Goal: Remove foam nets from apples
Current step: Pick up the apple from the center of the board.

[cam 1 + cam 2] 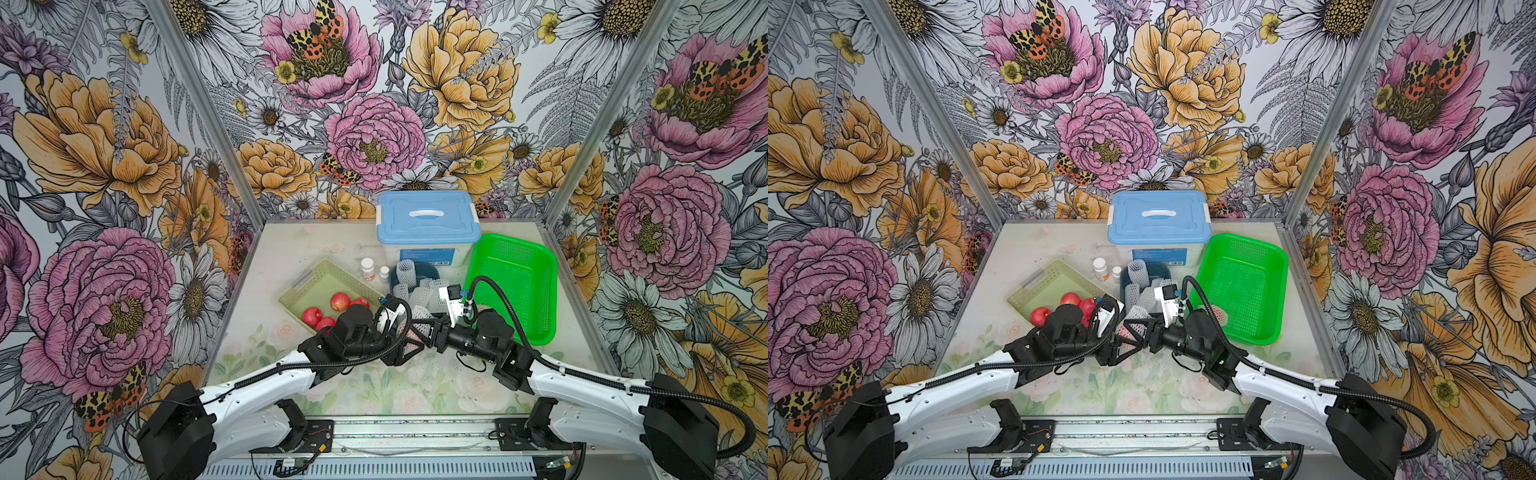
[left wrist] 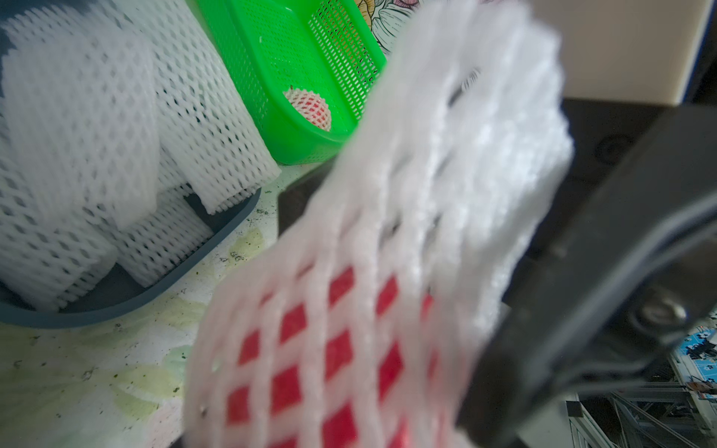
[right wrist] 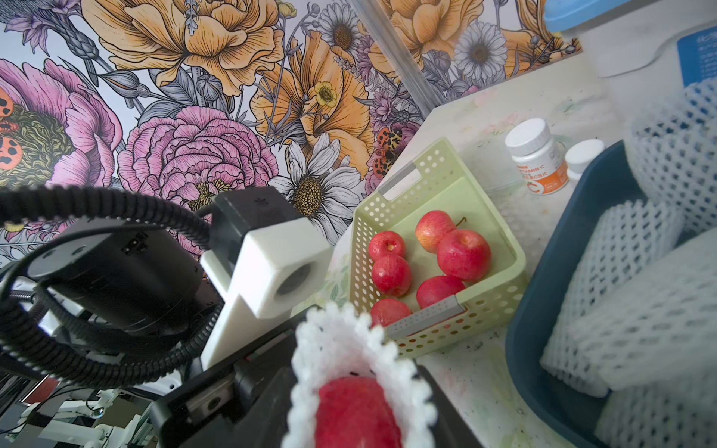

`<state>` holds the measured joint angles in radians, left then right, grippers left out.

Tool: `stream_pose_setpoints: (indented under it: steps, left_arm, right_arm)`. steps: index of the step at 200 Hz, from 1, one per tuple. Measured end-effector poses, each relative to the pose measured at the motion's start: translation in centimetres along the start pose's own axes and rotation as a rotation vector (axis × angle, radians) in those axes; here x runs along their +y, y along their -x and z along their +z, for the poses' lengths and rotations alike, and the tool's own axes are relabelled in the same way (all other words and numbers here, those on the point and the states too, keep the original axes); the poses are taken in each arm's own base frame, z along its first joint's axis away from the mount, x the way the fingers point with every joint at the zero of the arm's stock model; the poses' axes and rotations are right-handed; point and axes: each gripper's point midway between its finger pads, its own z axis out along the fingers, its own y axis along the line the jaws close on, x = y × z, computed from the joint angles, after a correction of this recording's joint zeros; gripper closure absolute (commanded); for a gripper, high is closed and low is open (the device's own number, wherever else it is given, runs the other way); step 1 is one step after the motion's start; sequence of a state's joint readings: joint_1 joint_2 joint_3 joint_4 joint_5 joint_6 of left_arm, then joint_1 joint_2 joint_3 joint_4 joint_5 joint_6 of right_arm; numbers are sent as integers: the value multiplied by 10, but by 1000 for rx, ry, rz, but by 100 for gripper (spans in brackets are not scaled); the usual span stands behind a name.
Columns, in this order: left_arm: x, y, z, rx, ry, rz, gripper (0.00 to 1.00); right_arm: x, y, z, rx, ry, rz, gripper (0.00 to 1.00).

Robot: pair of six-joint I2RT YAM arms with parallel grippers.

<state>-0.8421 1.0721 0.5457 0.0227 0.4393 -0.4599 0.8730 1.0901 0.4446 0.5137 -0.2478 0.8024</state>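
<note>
netted apple (image 2: 337, 349) in left end effector (image 1: 410, 337)

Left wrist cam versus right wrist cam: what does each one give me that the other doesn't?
Only left wrist: the green basket holding a second netted apple. Only right wrist: the pale basket of bare apples and two pill bottles. Both: the near netted apple close up, and the dark blue tub of empty foam nets.
</note>
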Motion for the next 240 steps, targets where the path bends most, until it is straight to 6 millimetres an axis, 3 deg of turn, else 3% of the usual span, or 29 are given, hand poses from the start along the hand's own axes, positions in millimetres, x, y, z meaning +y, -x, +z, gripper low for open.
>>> stream_pose_setpoints:
  steps: [87,106,149,162,178,207,240]
  left_arm:
    - [6,-2,0,13,14,-17,39]
    - [7,-3,0,14,15,-19,38]
    - [9,-7,-1,32,22,-32,32]
    - [9,-7,-1,32,23,-32,24]
    - [8,-5,0,25,18,-29,1]
    - [4,-1,0,12,-2,-18,1]
    - [2,1,1,12,-4,-12,1]
  right_arm:
    - [1,-3,8,-7,-18,-28,46]
    - [0,-3,9,-16,-29,-37,52]
    - [-6,-5,3,-59,-35,-29,89]
    - [-7,-8,0,-68,-28,-20,99]
    - [-8,-14,-4,-62,-26,-2,100]
    - [-24,-23,-18,-75,-85,18,100]
    - [-36,-18,-41,-144,-151,58,100]
